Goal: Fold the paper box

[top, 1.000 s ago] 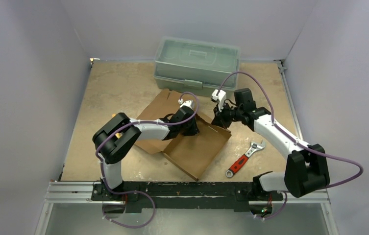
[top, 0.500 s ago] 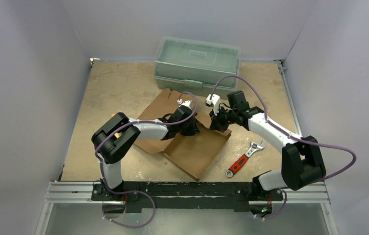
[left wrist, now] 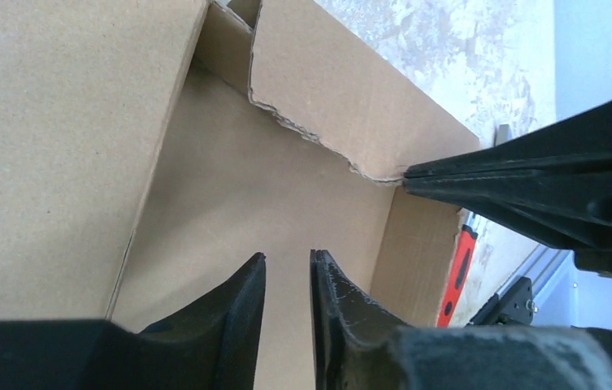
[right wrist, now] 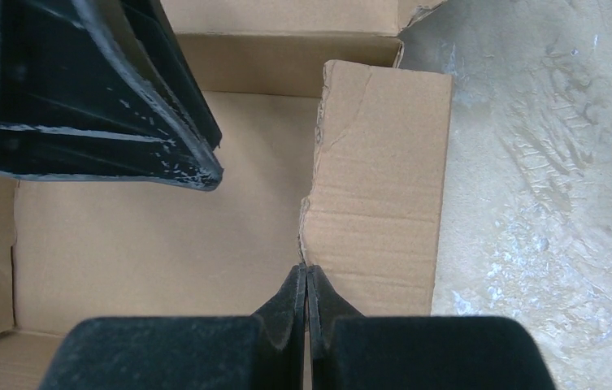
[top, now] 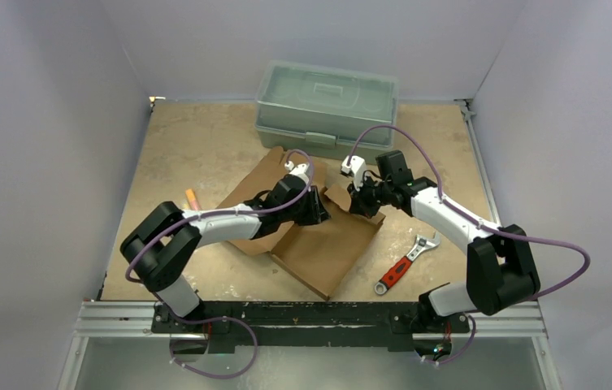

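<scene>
The shut right gripper touches the paper box flap. The left gripper is a little open, empty. Push slowly

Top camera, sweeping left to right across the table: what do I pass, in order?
Small orange item → left hand → right hand → wrench. The paper box and the toolbox each span the middle, so they are left out of the order.
</scene>
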Robot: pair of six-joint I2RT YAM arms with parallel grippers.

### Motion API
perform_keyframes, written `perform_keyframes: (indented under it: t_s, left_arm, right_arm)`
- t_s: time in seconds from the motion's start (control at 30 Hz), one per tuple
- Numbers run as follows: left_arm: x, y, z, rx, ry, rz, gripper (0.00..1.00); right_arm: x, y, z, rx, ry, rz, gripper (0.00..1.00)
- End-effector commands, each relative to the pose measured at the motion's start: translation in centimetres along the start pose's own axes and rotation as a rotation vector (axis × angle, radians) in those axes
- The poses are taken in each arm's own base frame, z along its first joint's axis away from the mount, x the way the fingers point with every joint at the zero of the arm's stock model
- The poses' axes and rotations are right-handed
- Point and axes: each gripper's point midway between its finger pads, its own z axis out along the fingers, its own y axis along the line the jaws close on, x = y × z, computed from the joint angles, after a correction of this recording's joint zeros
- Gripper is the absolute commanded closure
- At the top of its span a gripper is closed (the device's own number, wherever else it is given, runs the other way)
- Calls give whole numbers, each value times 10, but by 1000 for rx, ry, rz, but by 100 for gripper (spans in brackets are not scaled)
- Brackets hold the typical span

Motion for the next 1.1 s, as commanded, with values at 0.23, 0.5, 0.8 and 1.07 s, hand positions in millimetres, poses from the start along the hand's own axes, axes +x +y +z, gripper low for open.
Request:
perform_keyframes:
  t_s: [0.23,0.5,0.8,1.07]
  left_arm:
    - [-53,-35,-12,175,-143,-115,58]
    - [-61,-32,6,170,-177,-200,53]
    - [-67,-20,23,168,-250,-355,56]
    - [-73,-11,39,153,-306,-448,62]
  right_arm:
    - [-4,5,2,-14,-7,-23,100]
    - [-5,7,2,-22,-10,-27,100]
    - [-7,9,2,-34,-17,-30,100]
    - [-8,11,1,-44,-21,-30,100]
